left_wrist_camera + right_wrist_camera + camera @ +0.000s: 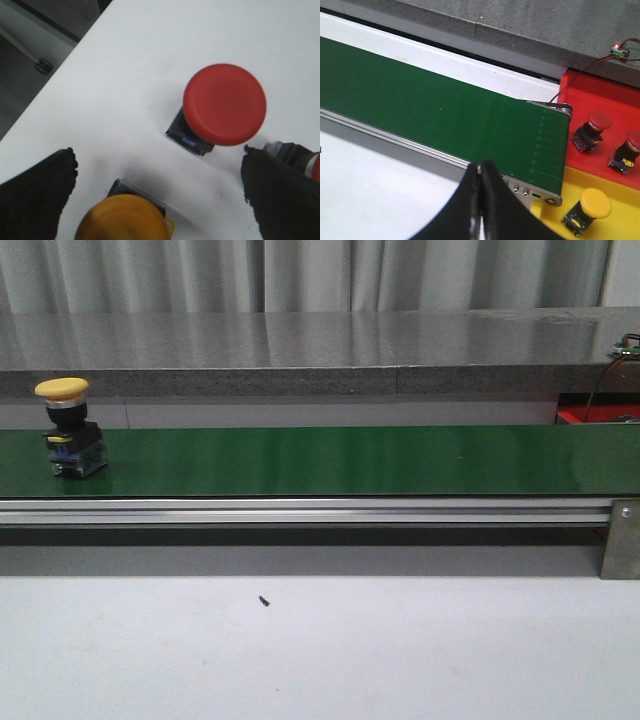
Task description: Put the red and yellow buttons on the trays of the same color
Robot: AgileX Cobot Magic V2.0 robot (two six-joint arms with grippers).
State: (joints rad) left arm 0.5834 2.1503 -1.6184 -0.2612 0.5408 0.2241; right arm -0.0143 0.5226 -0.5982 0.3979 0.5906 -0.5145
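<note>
Yellow button (122, 220) between wide-open left end effector (160, 195) fingers; right end effector (480, 200) closed, empty.

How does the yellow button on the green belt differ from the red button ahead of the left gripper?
The yellow button stands alone on the green belt, with no gripper near; the red button sits on a white surface ahead of the open fingers of the left gripper, beside another yellow-capped button. Their cap colours differ. Both are upright mushroom-cap switches on dark bases.
</note>
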